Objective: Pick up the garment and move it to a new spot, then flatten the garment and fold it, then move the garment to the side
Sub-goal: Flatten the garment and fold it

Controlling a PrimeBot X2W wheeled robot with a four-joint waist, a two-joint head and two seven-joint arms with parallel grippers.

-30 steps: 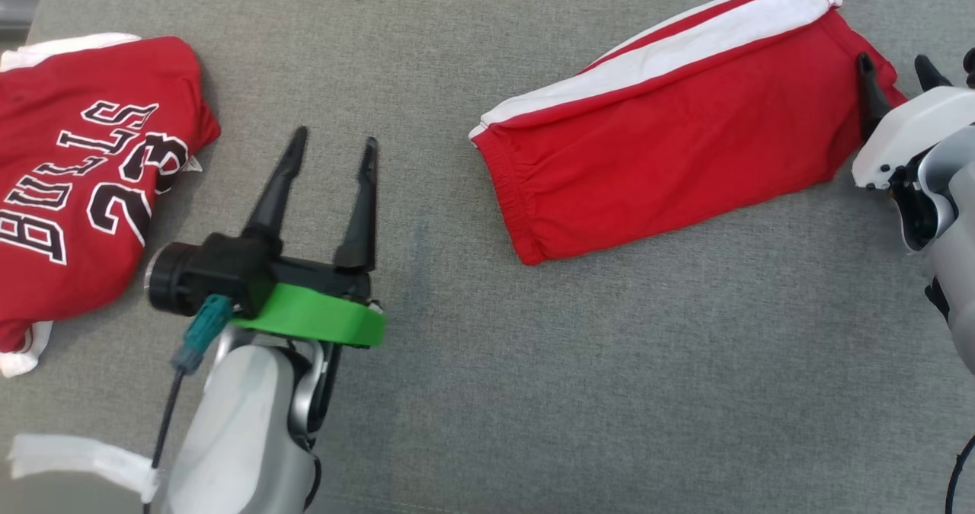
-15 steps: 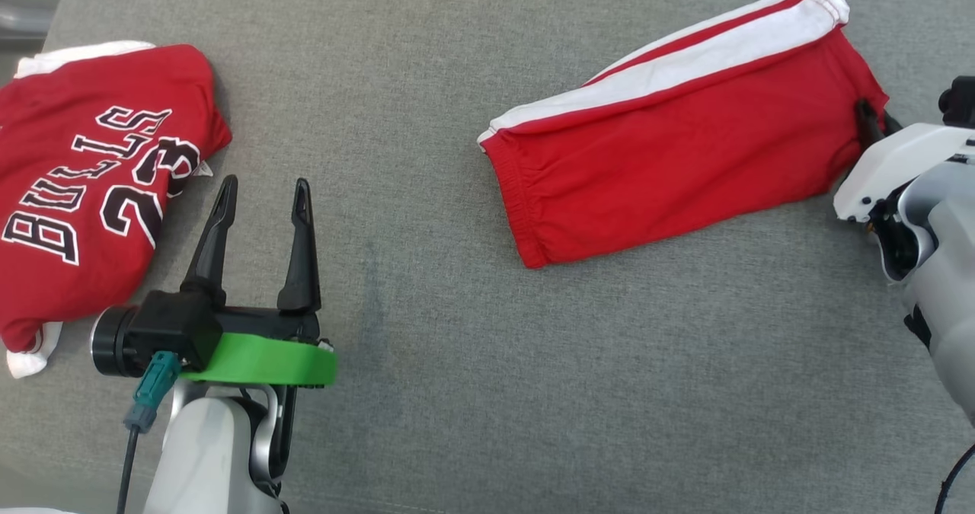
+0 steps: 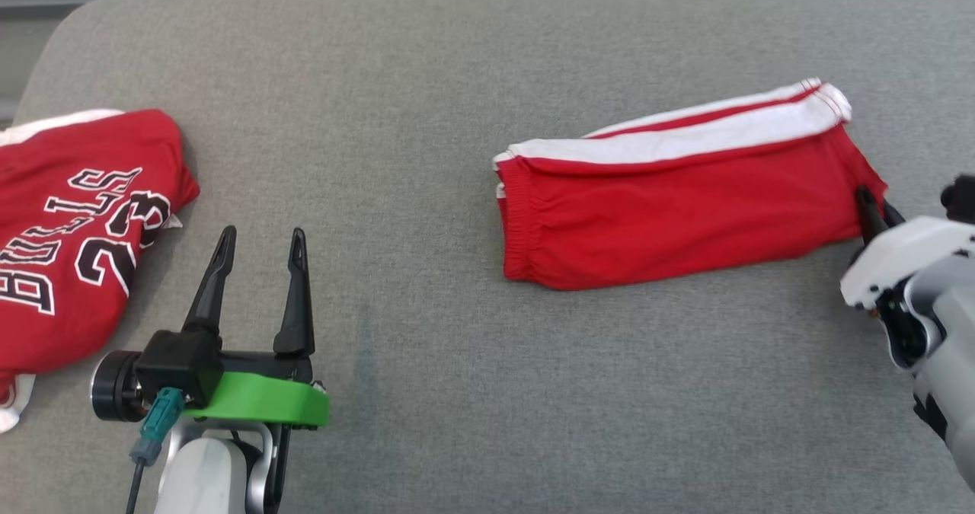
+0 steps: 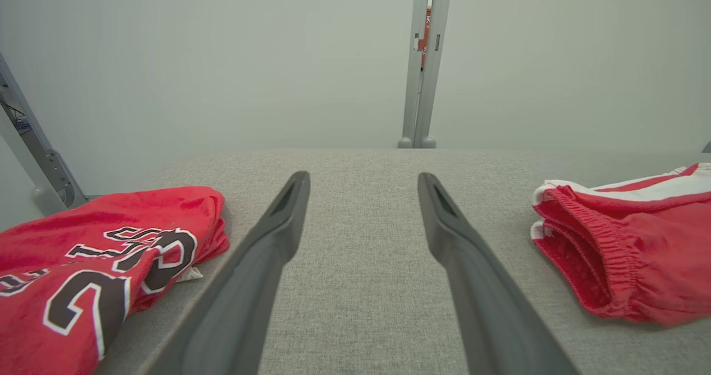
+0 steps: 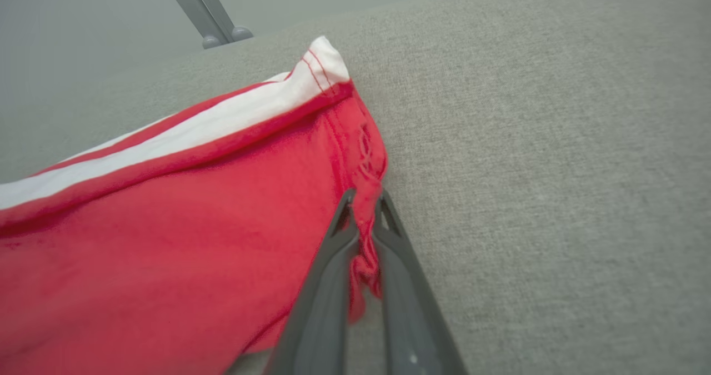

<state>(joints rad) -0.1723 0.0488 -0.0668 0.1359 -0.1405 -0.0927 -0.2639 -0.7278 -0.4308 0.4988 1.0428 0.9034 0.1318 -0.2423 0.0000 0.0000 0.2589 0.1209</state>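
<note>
The right gripper (image 5: 365,200), its fingers spread a second ago, has pinched tight on the bunched hem corner of the red cotton shorts with a white side stripe (image 3: 670,217). Nearest the robot, the left gripper (image 3: 261,236) hovers with its fingers wide apart and nothing between them, above the grey fabric-covered table (image 3: 426,392). Beyond it to the right the shorts lie folded flat; at the table's left edge lies a crumpled red jersey with black "BULLS 23" lettering (image 3: 68,247).

Red shorts (image 3: 670,217), apparently folded flat
</note>
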